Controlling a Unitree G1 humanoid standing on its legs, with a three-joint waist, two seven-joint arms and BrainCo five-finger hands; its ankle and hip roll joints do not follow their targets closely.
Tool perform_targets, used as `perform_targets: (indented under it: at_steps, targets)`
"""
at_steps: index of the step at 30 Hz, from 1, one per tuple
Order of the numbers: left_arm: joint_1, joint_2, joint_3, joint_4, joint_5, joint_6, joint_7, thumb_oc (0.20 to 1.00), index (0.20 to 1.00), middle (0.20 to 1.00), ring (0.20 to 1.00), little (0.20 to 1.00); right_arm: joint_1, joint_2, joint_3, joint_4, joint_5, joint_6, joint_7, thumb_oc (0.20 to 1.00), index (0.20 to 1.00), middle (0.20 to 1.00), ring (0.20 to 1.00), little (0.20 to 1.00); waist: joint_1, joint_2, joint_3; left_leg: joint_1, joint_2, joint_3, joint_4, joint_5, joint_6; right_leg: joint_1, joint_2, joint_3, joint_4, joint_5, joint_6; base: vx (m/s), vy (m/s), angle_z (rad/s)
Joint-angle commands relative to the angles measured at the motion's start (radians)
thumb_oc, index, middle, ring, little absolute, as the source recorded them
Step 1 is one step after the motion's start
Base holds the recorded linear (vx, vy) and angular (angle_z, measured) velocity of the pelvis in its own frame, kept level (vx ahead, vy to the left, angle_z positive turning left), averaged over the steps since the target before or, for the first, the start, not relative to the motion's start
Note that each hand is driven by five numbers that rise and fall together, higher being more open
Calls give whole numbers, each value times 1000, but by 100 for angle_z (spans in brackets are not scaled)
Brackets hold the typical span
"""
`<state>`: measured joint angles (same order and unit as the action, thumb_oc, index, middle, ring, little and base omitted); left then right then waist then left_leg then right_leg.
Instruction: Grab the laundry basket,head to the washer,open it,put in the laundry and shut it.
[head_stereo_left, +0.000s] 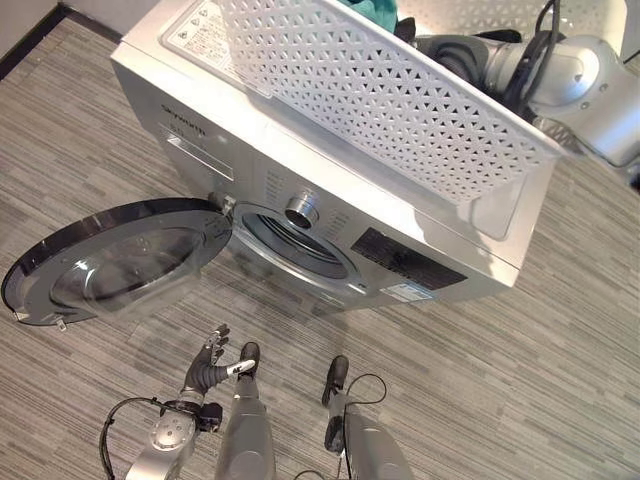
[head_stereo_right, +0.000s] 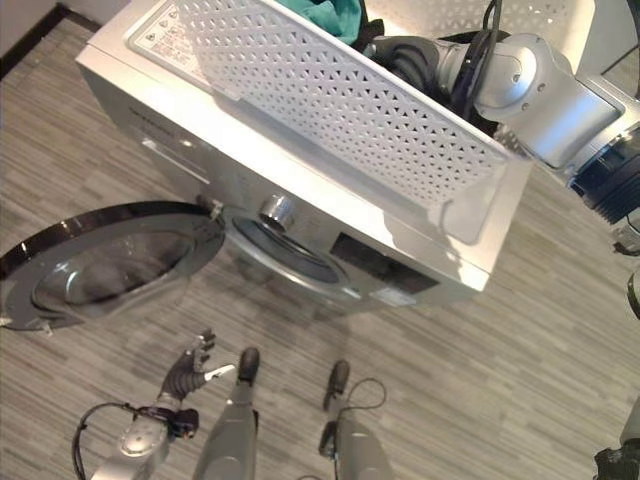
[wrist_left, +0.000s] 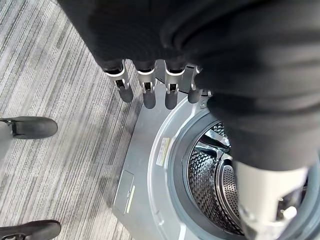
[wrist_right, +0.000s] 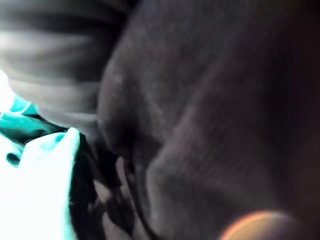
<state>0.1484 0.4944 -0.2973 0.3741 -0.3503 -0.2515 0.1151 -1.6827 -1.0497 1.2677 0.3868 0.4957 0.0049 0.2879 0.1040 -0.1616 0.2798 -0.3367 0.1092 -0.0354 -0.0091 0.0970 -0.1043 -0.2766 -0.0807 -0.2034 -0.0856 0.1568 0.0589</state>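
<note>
One white laundry basket (head_stereo_left: 400, 100) with a perforated wall stood on top of the one silver washer (head_stereo_left: 330, 190), tilted in the head views. Inside it lay a piece of teal laundry (head_stereo_right: 325, 15), seen just behind the basket's near rim, with some dark cloth just beside it. The right arm reached over the basket's rim, and the right hand (head_stereo_right: 400, 50) went down among the clothes; its fingers were hidden there, so I cannot tell if they grasped anything. The right wrist view gave only dark cover, dark cloth and a bit of the teal cloth (wrist_right: 35, 140) very close.

The washer's one round door (head_stereo_left: 115, 260) with dark glass was swung fully open to the robot's left, hinged at the left side of the porthole. The metal drum (wrist_left: 215, 185) was visible through the opening. One round knob (head_stereo_left: 302, 210) sat on the front panel above the porthole.

The left hand (head_stereo_left: 212, 362) hung low over the grey striped floor (head_stereo_left: 520, 350), in front of the washer, with its fingers (wrist_left: 145, 92) straight and relaxed, holding nothing.
</note>
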Motion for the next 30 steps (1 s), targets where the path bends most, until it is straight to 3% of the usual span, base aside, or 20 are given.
perform_targets:
  at_steps: [1,3,4,13,15,24,30]
  targets:
    - [-43,10,19,-40,8,-36,36,1000,1000,1000,1000,1000,47,19,31,-3,-9,-54,-93,200,200,200,200,200,2,4,81,64,51,0,-72,-38,-8,41,-71,39,67,-145,85,0,0,0]
    - [-44,6,22,-32,7,-37,41,1000,1000,1000,1000,1000,45,12,11,0,-12,-64,-116,200,200,200,200,200,-1,3,81,65,50,1,-73,-38,-7,41,-71,40,67,-144,85,0,0,0]
    - [-40,-6,35,-15,4,-39,54,1000,1000,1000,1000,1000,42,-39,-35,-8,-27,-89,-160,200,200,200,200,200,-14,2,74,69,49,2,-74,-39,-6,42,-72,42,68,-142,87,-35,33,0]
    - [-25,-3,64,8,10,-43,54,1000,1000,1000,1000,1000,-10,-181,-100,-40,13,-150,-219,200,200,200,200,200,-40,-14,38,98,47,11,-66,-61,1,63,-76,50,83,-153,91,0,1,0]
    - [-25,3,83,36,16,-44,51,1000,1000,1000,1000,1000,-54,-215,-158,26,31,-171,-268,200,200,200,200,200,-49,-24,11,122,47,12,-47,-83,6,83,-79,55,106,-166,91,19,0,-9]
    - [-28,1,104,72,11,-31,49,1000,1000,1000,1000,1000,-104,-178,-261,169,17,-165,-351,200,200,200,200,200,-58,-31,-40,162,50,16,-39,-103,12,122,-78,59,104,-176,89,8,-1,-2]
    - [-33,-4,109,105,18,-20,65,1000,1000,1000,1000,1000,-138,-102,-343,270,-96,-143,-468,200,200,200,200,200,-62,-28,-76,192,52,18,-35,-120,20,147,-74,70,103,-182,88,12,2,-1]
